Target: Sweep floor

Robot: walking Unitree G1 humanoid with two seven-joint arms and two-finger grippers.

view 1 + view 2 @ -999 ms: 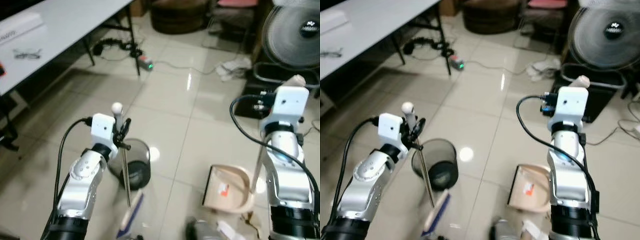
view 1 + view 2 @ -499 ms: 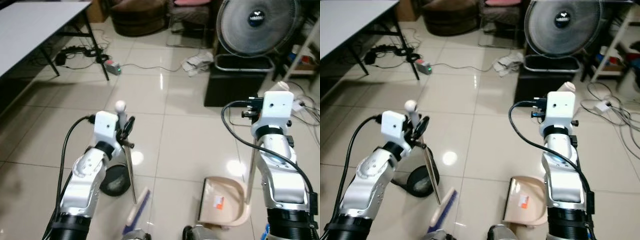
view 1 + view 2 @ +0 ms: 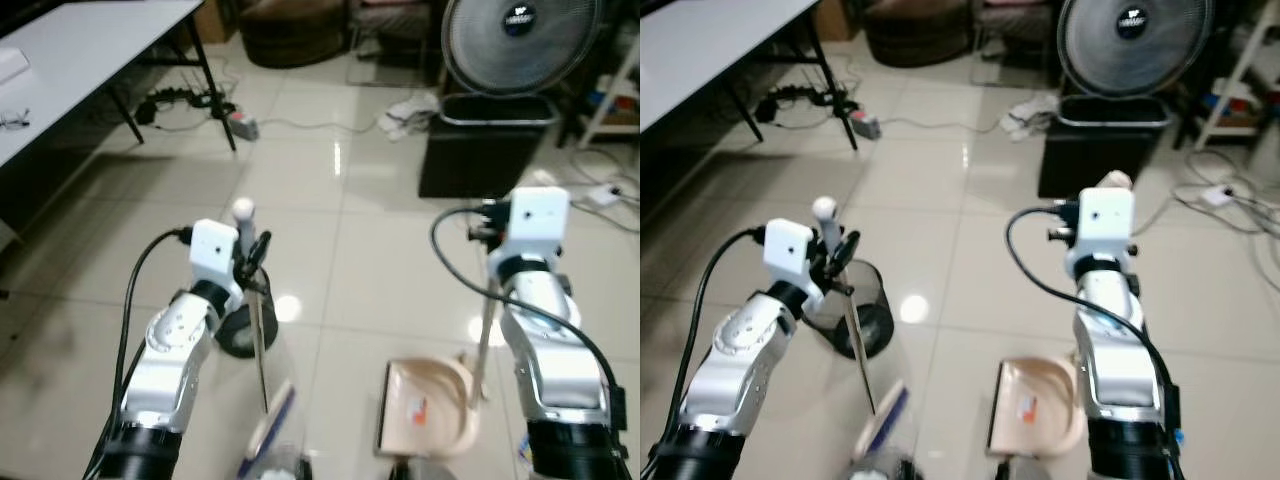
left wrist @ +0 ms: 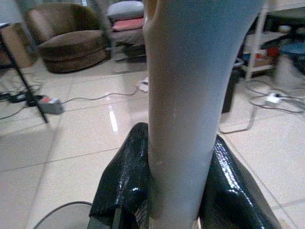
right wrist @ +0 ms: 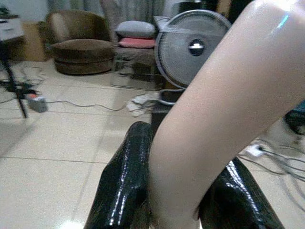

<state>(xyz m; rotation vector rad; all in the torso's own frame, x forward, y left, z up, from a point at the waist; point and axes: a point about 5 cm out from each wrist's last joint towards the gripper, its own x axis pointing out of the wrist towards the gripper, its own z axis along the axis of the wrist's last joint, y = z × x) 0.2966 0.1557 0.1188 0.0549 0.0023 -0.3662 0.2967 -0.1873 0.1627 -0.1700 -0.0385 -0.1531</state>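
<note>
Left gripper (image 4: 178, 191) clamped on the broom handle (image 4: 188, 100), black fingers (image 4: 125, 183) pressed to both sides; broom (image 3: 262, 352) upright at near left, bristles low beside a dark waste bin (image 3: 240, 335); right gripper (image 5: 174, 195) clamped on the beige dustpan handle (image 5: 214, 109); dustpan (image 3: 425, 405) flat on the tiled floor (image 3: 350, 215) at near right, bearing a small red label, unreadable; far right, a standing fan (image 3: 520, 35) with a white centre emblem, lettering illegible.
</note>
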